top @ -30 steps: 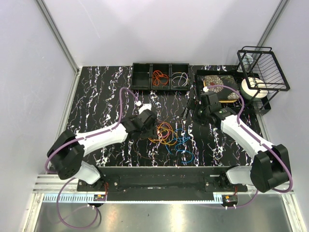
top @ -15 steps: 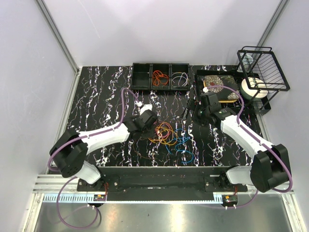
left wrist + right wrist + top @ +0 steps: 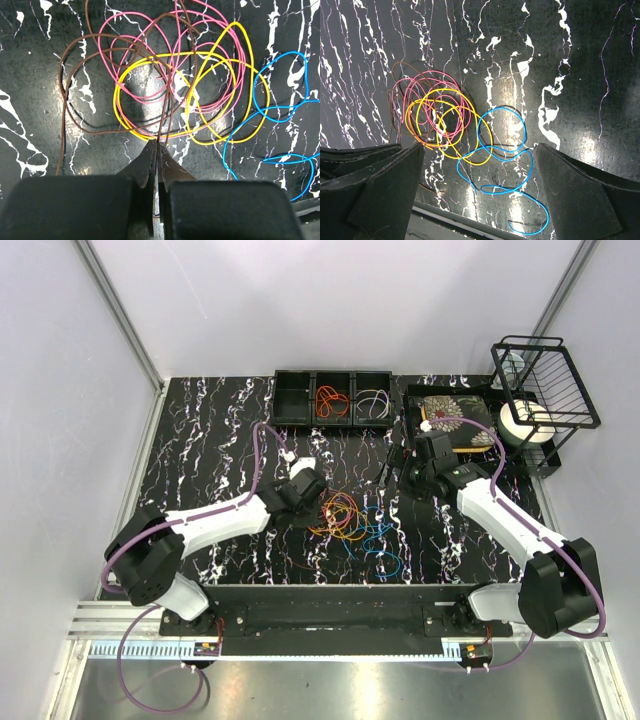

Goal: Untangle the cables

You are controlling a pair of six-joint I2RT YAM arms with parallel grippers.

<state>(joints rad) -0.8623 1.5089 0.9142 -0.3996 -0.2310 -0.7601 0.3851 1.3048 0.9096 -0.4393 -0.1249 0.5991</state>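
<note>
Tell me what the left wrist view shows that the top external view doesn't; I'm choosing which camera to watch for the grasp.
Left wrist only: the left gripper shut, its tips pinching strands of the brown cable.
Top external only: the black tray at the far edge, with an orange cable and a pale cable in two compartments, and the open right gripper.
Both: the pink cable, yellow cable and blue cable piled together.
</note>
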